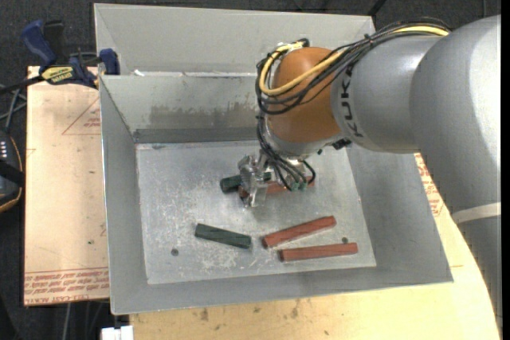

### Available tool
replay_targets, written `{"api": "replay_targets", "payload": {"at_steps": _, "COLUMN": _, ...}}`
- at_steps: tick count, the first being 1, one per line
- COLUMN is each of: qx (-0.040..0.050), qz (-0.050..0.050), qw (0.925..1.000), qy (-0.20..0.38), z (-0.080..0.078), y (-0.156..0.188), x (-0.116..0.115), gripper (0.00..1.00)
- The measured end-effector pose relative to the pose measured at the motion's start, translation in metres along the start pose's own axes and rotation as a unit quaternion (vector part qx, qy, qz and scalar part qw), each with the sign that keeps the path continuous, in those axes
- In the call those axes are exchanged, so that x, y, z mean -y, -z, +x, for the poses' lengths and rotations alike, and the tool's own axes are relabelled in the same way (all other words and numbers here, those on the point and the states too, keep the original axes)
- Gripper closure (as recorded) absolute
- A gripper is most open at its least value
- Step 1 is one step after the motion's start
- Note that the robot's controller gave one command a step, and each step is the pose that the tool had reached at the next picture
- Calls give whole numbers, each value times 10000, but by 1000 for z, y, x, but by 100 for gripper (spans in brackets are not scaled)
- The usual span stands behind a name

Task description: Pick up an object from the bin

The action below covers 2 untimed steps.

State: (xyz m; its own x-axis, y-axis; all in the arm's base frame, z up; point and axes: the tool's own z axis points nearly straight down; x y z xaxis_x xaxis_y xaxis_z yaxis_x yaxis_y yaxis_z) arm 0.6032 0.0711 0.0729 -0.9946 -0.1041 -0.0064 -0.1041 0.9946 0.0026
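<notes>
My gripper (253,191) is low in the middle of the bin, under the orange wrist cover. A small dark green piece (232,185) lies right against its left side. A small reddish piece (278,189) shows just to its right, partly hidden by the gripper body. I cannot tell whether either piece is held. A dark green flat bar (223,236) lies on the floor below and left of the gripper.
Two red-brown bars lie near the front right, one angled (299,232) and one almost level (319,252) just in front of it. The big grey arm covers the bin's right side. Bare floor stretches along the left and back.
</notes>
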Motion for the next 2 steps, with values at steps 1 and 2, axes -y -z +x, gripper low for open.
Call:
{"api": "replay_targets", "payload": {"at_steps": 1, "qx": -10, "qz": 5, "qw": 10000, "qy": -6, "z": 1, "y": -2, "x": 1, "gripper": 0}}
{"api": "replay_targets", "payload": {"at_steps": 2, "qx": -12, "qz": 3, "qw": 10000, "qy": -7, "z": 1, "y": -2, "x": 1, "gripper": 100}}
